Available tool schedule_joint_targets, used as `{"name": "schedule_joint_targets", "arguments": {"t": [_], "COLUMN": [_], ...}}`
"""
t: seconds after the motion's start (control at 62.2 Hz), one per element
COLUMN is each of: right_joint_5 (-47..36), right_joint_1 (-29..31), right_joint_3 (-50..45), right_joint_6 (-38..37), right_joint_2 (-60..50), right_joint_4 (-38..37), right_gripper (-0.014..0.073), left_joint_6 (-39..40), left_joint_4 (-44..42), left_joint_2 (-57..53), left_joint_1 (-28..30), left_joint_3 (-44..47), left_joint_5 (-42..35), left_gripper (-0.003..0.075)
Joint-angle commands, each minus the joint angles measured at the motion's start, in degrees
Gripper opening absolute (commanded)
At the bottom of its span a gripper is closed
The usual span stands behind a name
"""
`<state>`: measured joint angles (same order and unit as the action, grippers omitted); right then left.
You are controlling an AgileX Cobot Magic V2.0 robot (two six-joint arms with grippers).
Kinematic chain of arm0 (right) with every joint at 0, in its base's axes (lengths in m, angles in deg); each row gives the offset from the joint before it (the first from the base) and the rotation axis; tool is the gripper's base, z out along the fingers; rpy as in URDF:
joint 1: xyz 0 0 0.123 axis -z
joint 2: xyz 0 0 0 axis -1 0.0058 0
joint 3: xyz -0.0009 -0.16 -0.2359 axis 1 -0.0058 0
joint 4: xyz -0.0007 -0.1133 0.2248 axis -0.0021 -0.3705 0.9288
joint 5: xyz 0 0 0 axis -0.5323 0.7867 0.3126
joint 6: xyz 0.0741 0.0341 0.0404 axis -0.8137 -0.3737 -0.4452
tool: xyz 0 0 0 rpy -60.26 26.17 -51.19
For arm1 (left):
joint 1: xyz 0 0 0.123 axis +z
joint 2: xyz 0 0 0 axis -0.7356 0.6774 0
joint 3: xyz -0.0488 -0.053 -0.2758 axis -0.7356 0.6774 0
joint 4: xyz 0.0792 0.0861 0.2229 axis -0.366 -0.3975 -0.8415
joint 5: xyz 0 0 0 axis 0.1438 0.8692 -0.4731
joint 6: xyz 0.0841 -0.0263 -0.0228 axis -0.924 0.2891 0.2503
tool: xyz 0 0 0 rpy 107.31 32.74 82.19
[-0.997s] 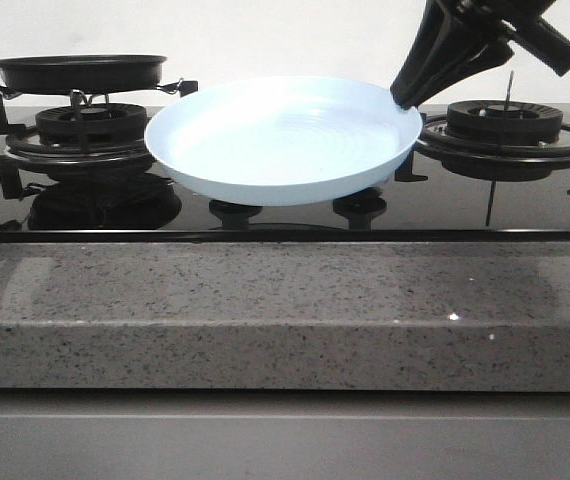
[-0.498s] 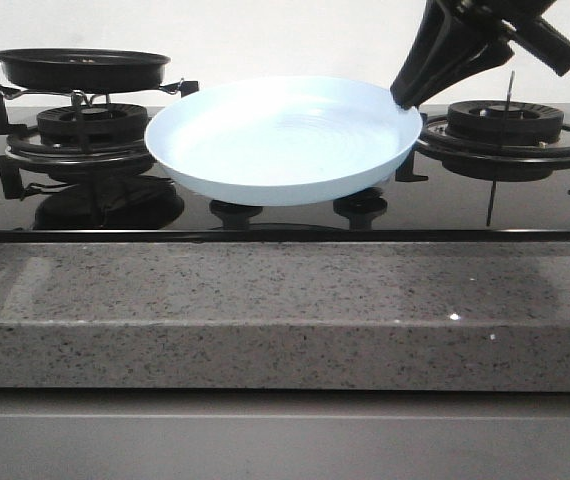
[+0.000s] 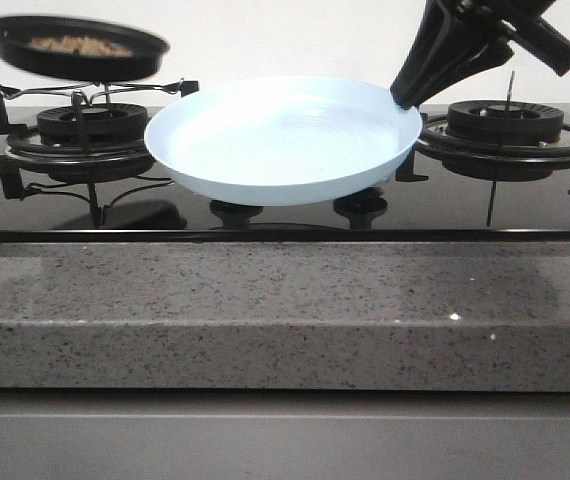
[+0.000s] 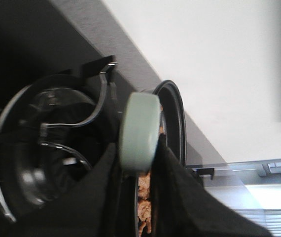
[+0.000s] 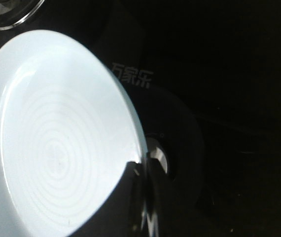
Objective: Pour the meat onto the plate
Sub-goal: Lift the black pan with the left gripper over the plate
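Observation:
The meat (image 3: 80, 46) is a tan heap inside a black frying pan (image 3: 75, 60), which hangs tilted above the left burner. In the left wrist view my left gripper (image 4: 138, 160) is shut on the pan's pale-green handle (image 4: 139, 129), and meat (image 4: 144, 200) shows between the fingers. The pale-blue plate (image 3: 285, 140) is held above the hob's middle, right of the pan. My right gripper (image 3: 405, 98) is shut on the plate's right rim. The right wrist view shows the plate (image 5: 56, 148) bare, with the right gripper (image 5: 143, 170) pinching its edge.
The left burner and its grate (image 3: 90, 125) stand under the pan. The right burner (image 3: 505, 122) lies behind my right arm. Two knobs (image 3: 360, 205) sit on the black glass hob (image 3: 525, 205) below the plate. A speckled stone counter edge (image 3: 285, 310) runs across the front.
The pan has risen off the left burner's grate and tipped toward the camera, so the meat now shows. The plate and right gripper have not moved.

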<state>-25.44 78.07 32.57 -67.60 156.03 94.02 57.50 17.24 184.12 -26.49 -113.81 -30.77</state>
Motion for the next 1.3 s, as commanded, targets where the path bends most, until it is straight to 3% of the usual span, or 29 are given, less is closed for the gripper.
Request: {"name": "schedule_joint_targets", "arguments": {"t": [0.0,0.273,0.755,0.9,1.286], "right_joint_5": [-1.23,-1.23,-1.23,-1.23,-1.23], "right_joint_1": [0.02,0.02,0.02,0.02,0.02], "right_joint_3": [1.31,1.31,1.31,1.31,1.31], "right_joint_6": [0.69,0.69,0.69,0.69,0.69], "right_joint_2": [-2.91,-2.91,-2.91,-2.91,-2.91], "right_joint_4": [2.60,2.60,2.60,2.60,2.60], "right_gripper": [-0.0051,-0.0051,-0.0051,-0.0051,-0.0051], "left_joint_6": [-0.64,-3.82,-5.25,-10.83,-19.23], "left_joint_4": [6.87,6.06,-3.24,-4.96,-11.99], "left_joint_2": [-5.64,-11.95,-15.88,-16.12,-20.06], "left_joint_1": [-0.07,-6.52,-23.65,-28.24,-33.52], "left_joint_3": [-1.72,-0.68,1.26,1.14,1.06], "left_joint_5": [2.26,2.29,-9.22,-13.09,-20.17], "left_gripper": [-0.0020,-0.0020,-0.0020,-0.0020,-0.0020]}}
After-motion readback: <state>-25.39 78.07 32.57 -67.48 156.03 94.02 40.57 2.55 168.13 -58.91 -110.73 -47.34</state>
